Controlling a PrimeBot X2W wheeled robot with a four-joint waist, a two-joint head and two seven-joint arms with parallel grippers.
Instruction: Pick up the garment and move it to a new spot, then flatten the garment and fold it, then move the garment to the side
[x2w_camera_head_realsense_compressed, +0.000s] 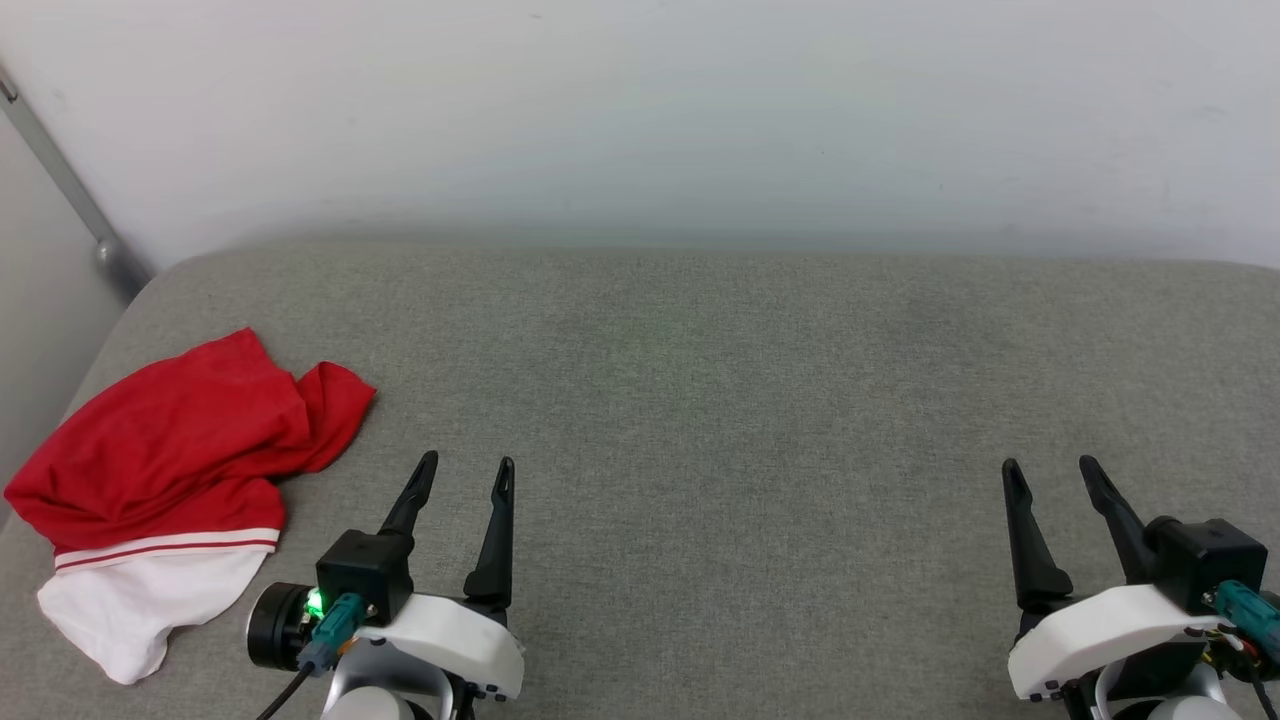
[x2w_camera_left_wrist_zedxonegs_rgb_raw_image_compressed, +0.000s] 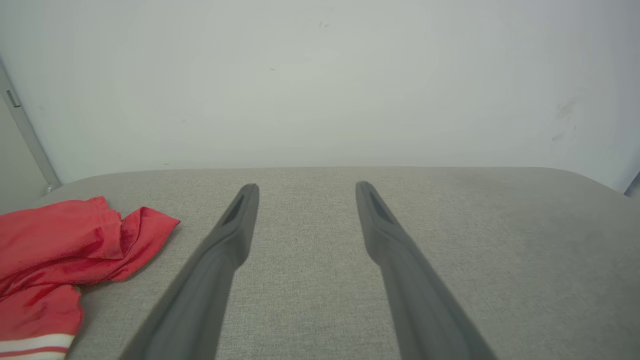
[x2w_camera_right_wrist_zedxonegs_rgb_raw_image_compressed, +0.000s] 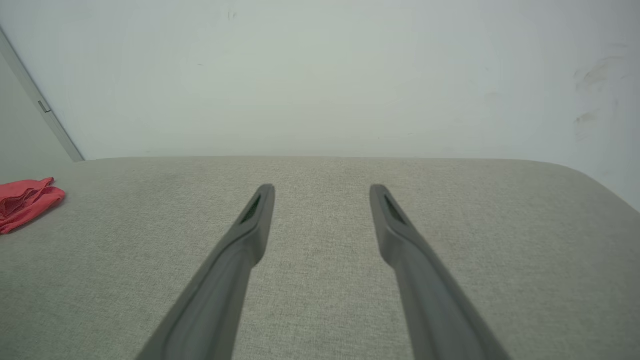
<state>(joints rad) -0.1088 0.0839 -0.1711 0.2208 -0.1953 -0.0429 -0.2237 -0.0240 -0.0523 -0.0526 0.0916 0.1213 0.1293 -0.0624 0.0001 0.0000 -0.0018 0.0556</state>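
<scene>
- Far left, head view: a grey metal rail (x2w_camera_head_realsense_compressed: 60, 175) slants down the white wall (x2w_camera_head_realsense_compressed: 700, 120) to the back left corner of the grey fabric pad (x2w_camera_head_realsense_compressed: 700, 400)
- Left edge of the pad, toward the front: the red T-shirt (x2w_camera_head_realsense_compressed: 180, 440) lies crumpled in a heap; red body on top; one white sleeve (x2w_camera_head_realsense_compressed: 130, 610) spills toward the front edge; a red-and-white striped band runs where red meets white
- Just right of the shirt: left gripper (x2w_camera_head_realsense_compressed: 468, 462), close to the cloth but apart from it; both dark fingers point toward the wall; claw spread wide, nothing between the fingers; a green light (x2w_camera_head_realsense_compressed: 316, 603) glows on the black housing at its wrist
- Left wrist view: the shirt sits at lower left; its nearest red fold lies near the left-hand finger, clear of it; pad weave shows between the two fingers
- Lower right, head view: right gripper (x2w_camera_head_realsense_compressed: 1050, 464), well apart from the shirt; claw spread, holding nothing; neither claw's fingers touch the pad
- Right wrist view: only a small red fold of the shirt shows, at the far left edge; the pad's rounded back right corner meets the wall at right; faint scuff marks on the wall's upper right
</scene>
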